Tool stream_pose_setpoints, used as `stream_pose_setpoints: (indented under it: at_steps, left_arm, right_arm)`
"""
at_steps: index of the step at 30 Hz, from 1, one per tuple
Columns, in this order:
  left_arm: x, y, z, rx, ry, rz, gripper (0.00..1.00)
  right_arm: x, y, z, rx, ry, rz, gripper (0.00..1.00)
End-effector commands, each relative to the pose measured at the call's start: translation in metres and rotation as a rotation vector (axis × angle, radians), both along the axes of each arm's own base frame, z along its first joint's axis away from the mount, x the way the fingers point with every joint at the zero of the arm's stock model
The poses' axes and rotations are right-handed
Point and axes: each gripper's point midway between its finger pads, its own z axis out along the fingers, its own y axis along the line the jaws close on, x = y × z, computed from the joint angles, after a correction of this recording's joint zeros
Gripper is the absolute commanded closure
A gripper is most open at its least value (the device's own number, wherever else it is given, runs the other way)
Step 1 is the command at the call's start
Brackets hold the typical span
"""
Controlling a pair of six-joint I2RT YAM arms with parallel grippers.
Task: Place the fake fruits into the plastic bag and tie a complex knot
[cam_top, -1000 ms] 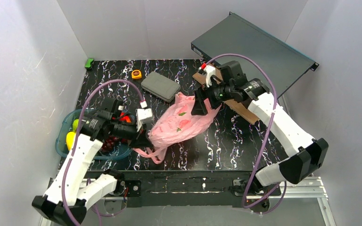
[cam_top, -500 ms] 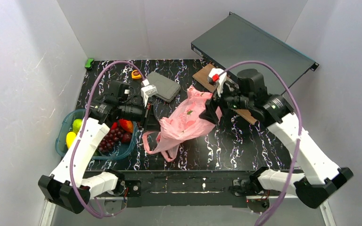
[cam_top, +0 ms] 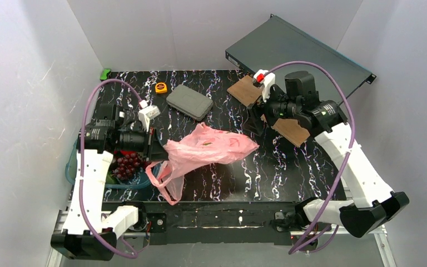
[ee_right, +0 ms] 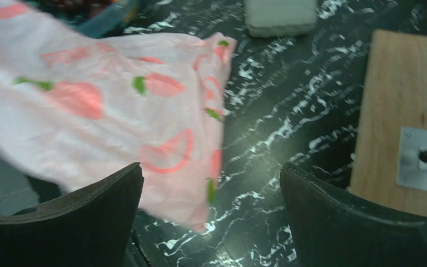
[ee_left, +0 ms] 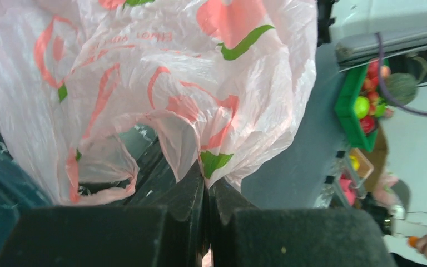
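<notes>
The thin, crinkly pink plastic bag (cam_top: 205,149) hangs in the air just beside the teal rectangular plastic tub (cam_top: 137,182). We see the left gripper (ee_left: 205,186) clamped on its edge. The right gripper (ee_right: 211,168) gapes, not touching it.

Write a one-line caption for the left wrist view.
Left gripper, shut, pinches a fold of the pink plastic bag printed with red-and-green motifs.

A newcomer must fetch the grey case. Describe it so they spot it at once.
On the black marbled table, look near the far edge, behind the pink plastic bag. The grey case lies flat there: a plain rounded rectangle, far bigger than the small orange disc to its left.
</notes>
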Motion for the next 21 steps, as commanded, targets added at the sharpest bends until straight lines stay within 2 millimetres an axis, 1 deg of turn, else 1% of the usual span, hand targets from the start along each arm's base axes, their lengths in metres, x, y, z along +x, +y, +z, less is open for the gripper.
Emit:
stream_pose_setpoints:
  at_steps: [1,2,3,4,5,6,8,10,11,12,13,17,18,21]
  left_arm:
    - [0.025,-0.022,0.042,-0.211,0.1,0.073,1.0]
    - [0.034,-0.027,0.052,-0.264,0.126,0.105,1.0]
    - [0.041,-0.031,0.061,-0.322,0.201,0.155,1.0]
    - [0.05,-0.034,0.067,-0.357,0.225,0.191,1.0]
    - [0.06,-0.036,0.068,-0.359,0.252,0.25,1.0]
    - [0.066,-0.038,0.069,-0.353,0.274,0.286,1.0]
    - [0.071,-0.045,0.07,-0.354,0.352,0.311,1.0]
    - [0.073,-0.053,0.071,-0.363,0.437,0.314,1.0]
    - [0.073,-0.056,0.071,-0.366,0.469,0.316,1.0]
    - [0.073,-0.057,0.071,-0.369,0.496,0.32,1.0]
    - [0.073,-0.059,0.071,-0.373,0.519,0.325,1.0]
    - [0.079,-0.063,0.072,-0.404,0.623,0.369,1.0]
    - [0.08,-0.064,0.072,-0.412,0.648,0.374,1.0]
    - [0.085,-0.066,0.073,-0.425,0.682,0.381,1.0]
  right_arm:
    - [-0.05,0.025,0.052,0.185,-0.023,0.219,0.02]
    - [-0.06,0.032,0.055,0.202,-0.028,0.262,0.02]
    - [-0.07,0.037,0.057,0.211,-0.046,0.299,0.02]
    - [-0.079,0.043,0.059,0.221,-0.072,0.333,0.02]
    - [-0.088,0.05,0.06,0.227,-0.106,0.372,0.02]
    - [-0.096,0.056,0.061,0.224,-0.154,0.404,0.01]
    - [-0.11,0.071,0.056,0.188,-0.27,0.464,0.02]
    - [-0.104,0.081,0.054,0.153,-0.406,0.45,0.02]
    - [-0.099,0.086,0.057,0.149,-0.48,0.436,0.02]
    - [-0.094,0.092,0.068,0.159,-0.575,0.423,0.02]
    - [-0.093,0.097,0.073,0.157,-0.638,0.413,0.02]
    - [-0.103,0.121,0.093,0.194,-0.812,0.418,0.02]
    - [-0.109,0.129,0.092,0.193,-0.844,0.435,0.02]
    - [-0.122,0.15,0.074,0.148,-0.922,0.483,0.02]
